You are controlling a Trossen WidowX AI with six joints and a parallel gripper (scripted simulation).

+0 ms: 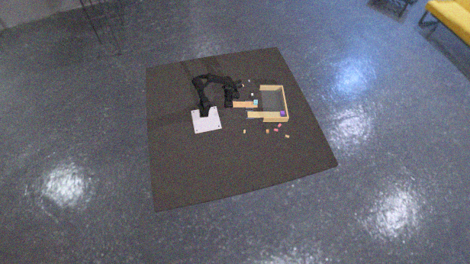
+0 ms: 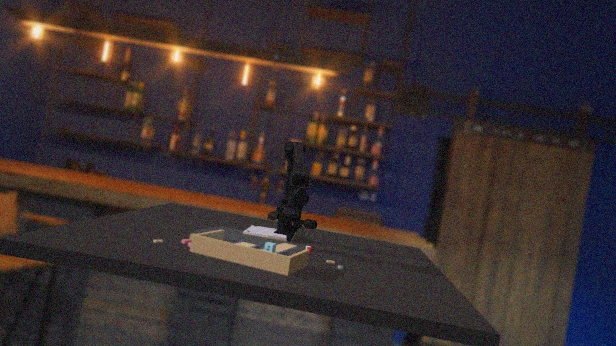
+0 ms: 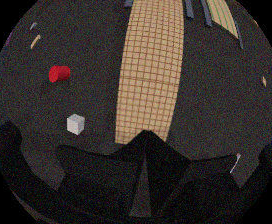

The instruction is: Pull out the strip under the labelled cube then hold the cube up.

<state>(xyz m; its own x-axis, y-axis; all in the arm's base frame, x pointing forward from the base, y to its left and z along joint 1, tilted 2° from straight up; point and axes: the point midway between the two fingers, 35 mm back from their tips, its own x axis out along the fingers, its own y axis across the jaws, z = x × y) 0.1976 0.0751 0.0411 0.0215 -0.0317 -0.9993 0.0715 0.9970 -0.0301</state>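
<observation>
Top view first: the wooden tray (image 1: 285, 103) (image 2: 240, 255) stands on the dark table (image 1: 183, 175) (image 2: 400, 280), its open side towards the arm (image 1: 217, 78) (image 2: 295, 170). The cyan cube (image 1: 255, 102) (image 2: 270, 247), which carries a dark mark in the exterior view, sits just outside that open side, on the tray end of the grid-patterned strip (image 1: 242, 104) (image 3: 149, 75). That strip points away from the tray, and its outer end lies right by the gripper (image 1: 229, 104) (image 2: 290, 237) (image 3: 146, 140). The gripper is clenched, its fingertips together, with nothing seen between them; whether they touch the strip I cannot tell. A second strip (image 1: 263, 114) (image 3: 223, 17) runs into the tray alongside one wall, and the purple cube (image 1: 282, 113) is at its far end, in the tray's corner. Out from the tray's open side are a small pale cube (image 1: 252, 94) (image 3: 76, 124) and a red cylinder (image 3: 60, 73), both apart from the patterned strip. The white base plate (image 1: 214, 120) (image 2: 262, 231) lies well apart from the tray, beyond its open side
</observation>
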